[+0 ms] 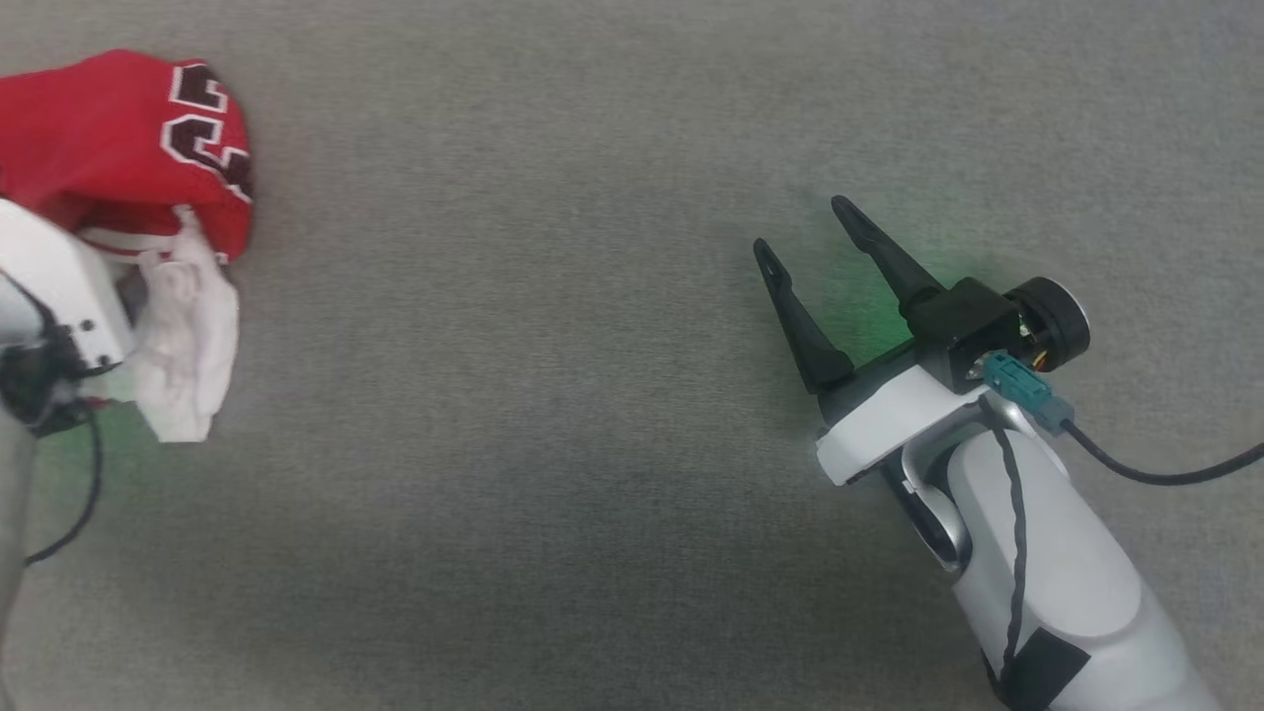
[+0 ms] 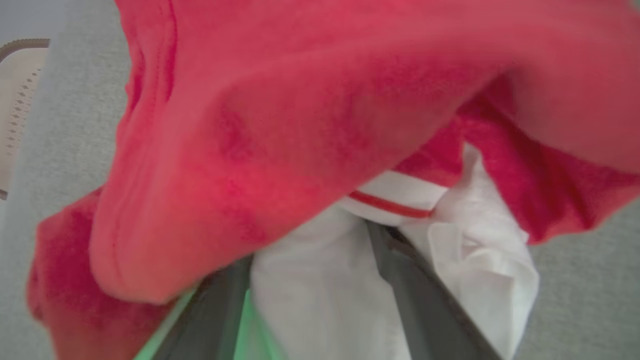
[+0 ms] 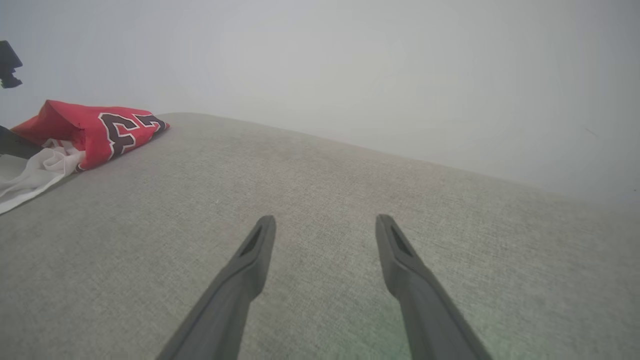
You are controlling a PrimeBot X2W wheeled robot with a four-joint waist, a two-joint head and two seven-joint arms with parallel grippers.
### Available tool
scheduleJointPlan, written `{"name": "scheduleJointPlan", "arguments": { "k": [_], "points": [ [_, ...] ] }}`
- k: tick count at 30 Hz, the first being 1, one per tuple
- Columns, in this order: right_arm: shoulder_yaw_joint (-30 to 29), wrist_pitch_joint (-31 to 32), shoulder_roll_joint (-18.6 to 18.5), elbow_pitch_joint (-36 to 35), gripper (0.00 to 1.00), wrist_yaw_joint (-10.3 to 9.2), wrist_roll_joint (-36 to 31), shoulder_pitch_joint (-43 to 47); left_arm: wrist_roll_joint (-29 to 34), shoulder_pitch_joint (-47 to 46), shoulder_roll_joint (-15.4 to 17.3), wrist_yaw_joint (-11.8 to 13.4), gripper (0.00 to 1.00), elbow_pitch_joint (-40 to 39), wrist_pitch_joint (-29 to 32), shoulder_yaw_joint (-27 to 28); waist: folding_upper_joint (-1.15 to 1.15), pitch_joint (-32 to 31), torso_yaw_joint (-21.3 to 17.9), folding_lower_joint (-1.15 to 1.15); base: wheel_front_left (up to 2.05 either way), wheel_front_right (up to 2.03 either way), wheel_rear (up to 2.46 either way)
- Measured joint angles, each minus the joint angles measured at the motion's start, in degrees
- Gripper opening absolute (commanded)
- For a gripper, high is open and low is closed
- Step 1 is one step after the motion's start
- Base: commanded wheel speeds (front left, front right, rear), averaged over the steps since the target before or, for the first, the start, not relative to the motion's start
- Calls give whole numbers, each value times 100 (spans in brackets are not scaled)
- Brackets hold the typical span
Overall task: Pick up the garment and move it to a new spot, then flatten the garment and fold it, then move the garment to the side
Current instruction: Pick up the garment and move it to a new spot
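The garment (image 1: 109, 138) is a bunched red heap with a black, white-edged number on top and white lining spilling toward me, at the far left of the grey surface. My left arm's white wrist (image 1: 59, 286) reaches into it, fingers buried under the cloth. In the left wrist view my left gripper (image 2: 310, 245) stands open, its two dark fingers spread with white lining between them and the red garment (image 2: 280, 125) draped over their tips. My right gripper (image 1: 802, 225) hovers open and empty at the right, far from the garment (image 3: 95, 130); its fingers are wide apart in its own view (image 3: 325, 220).
A grey woven surface (image 1: 513, 415) stretches between the two arms. Its far edge (image 3: 350, 145) curves across the right wrist view. A black cable (image 1: 1165, 474) trails off the right wrist. A beige patterned object (image 2: 20, 100) shows past the surface's edge.
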Motion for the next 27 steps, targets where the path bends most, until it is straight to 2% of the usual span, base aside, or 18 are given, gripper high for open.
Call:
{"name": "scheduleJointPlan", "arguments": {
  "k": [7, 8, 9, 10, 11, 21, 27],
  "points": [
    [5, 0, 7, -130, 100, 0, -26, -8, -438, 7, 193, 7, 100, -103, 111, -278, 0, 86, -122, 0, 0, 0, 0],
    [9, 0, 8, -146, 100, 0, -26, -7, -478, 18, 194, 7, 55, -134, 73, -336, 0, 74, -108, 0, 0, 0, 0],
    [15, 0, 7, -154, 100, 0, -25, -7, -512, 29, 196, 8, 35, -166, 14, -403, 0, 57, -92, 0, 0, 0, 0],
    [19, 0, 8, -160, 100, 0, -23, -7, -545, 36, 201, 7, 22, -180, -58, -455, 0, 34, -76, 0, 0, 0, 0],
    [19, 0, 7, -169, 100, 0, -20, -7, -634, 48, 207, 7, 0, -177, -140, -483, 0, 4, -60, 0, 0, 0, 0],
    [-88, 0, 51, -189, 100, 0, 168, 113, -606, -48, 315, -1, 0, -144, -1634, -832, 0, -605, 51, 0, 0, 0, 0],
    [-341, 0, 83, -247, 100, 0, 288, 421, -862, -143, 242, -1, 0, -744, -2198, -1072, 0, -1082, 22, 0, 0, 0, 0]
  ]
}}
